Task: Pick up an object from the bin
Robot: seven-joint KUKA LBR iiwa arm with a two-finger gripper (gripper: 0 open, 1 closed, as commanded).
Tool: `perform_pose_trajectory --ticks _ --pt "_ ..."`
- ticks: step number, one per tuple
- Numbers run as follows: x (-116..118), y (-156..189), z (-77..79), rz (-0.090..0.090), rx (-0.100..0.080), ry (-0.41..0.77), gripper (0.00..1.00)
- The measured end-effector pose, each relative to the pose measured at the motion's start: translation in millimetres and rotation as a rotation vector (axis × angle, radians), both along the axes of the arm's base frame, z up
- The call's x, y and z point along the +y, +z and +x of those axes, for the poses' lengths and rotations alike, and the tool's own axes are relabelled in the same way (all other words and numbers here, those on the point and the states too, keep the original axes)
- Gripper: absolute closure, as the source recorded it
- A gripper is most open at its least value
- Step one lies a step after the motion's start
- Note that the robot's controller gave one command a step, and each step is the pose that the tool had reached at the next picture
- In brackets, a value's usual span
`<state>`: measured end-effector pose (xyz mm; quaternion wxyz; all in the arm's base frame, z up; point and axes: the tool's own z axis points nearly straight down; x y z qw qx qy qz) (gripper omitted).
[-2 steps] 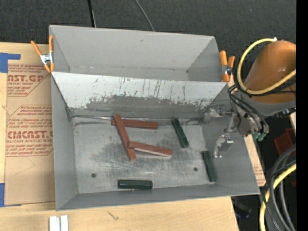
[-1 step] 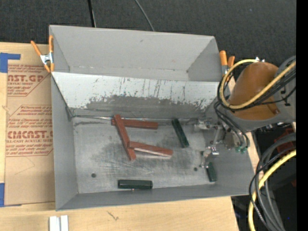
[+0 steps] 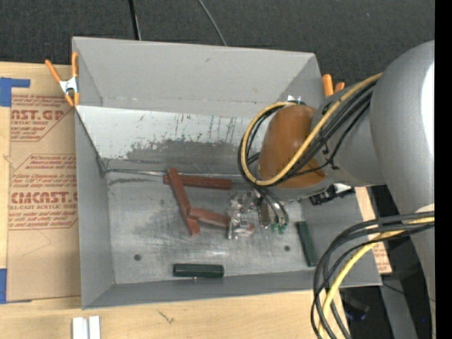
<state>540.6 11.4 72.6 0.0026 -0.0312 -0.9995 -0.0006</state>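
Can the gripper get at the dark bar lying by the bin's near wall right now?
Probably yes. The dark bar lies alone on the floor of the bin, apart from the reddish-brown sticks, with nothing over it. The gripper hangs beside those sticks. The wall close by might crowd the approach.

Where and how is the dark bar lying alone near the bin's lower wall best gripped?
Probably at its middle, from straight above, pinching across its narrow width: the dark bar is long and slim, and it lies flat and alone.
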Motion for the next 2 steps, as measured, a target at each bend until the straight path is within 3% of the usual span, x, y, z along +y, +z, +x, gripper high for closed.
perform_pose_trajectory --ticks 1,2 --pt "0.0 -0.1 0.0 0.0 0.0 0.0 1.0" --pt "-7.3 177.9 9.7 -0.001 -0.011 -0.018 1.0"
